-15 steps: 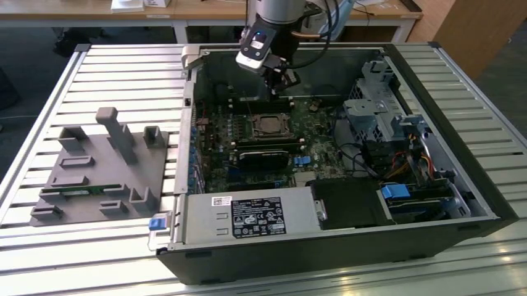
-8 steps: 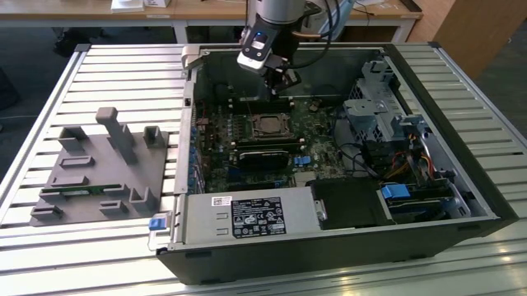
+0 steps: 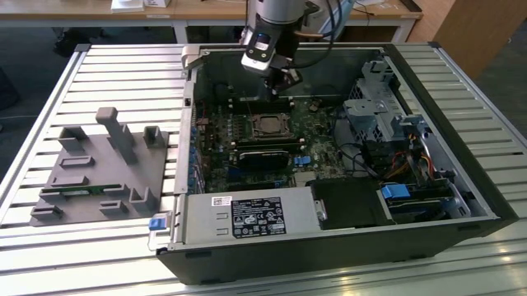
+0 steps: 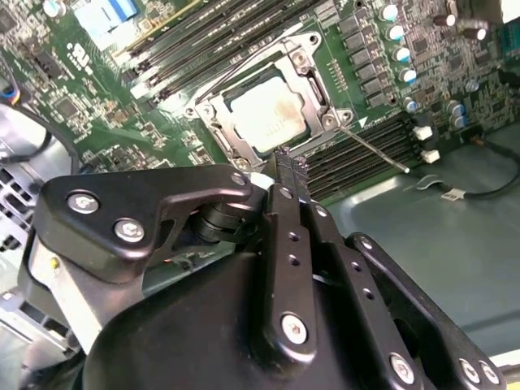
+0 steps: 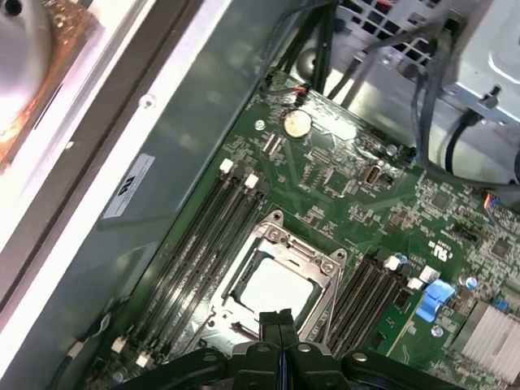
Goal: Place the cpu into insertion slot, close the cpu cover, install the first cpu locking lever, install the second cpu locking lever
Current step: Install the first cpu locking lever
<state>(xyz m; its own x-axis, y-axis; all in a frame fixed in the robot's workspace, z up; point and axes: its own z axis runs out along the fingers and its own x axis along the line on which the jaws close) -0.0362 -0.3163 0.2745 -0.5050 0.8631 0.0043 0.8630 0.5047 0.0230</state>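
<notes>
Gripper (image 4: 290, 166), fingers pressed together, hovers over the cpu (image 4: 272, 118) (seated under its cover (image 4: 318, 88)), at its 12 o'clock in the exterior view.

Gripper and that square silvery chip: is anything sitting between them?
In the second wrist view, just the silvery edge of the cpu cover lies between the gripper and the cpu; nothing else.

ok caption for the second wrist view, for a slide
Shut black gripper poised beside the silvery-beige square cpu, seated under the thin silvery metal frame cover
</notes>
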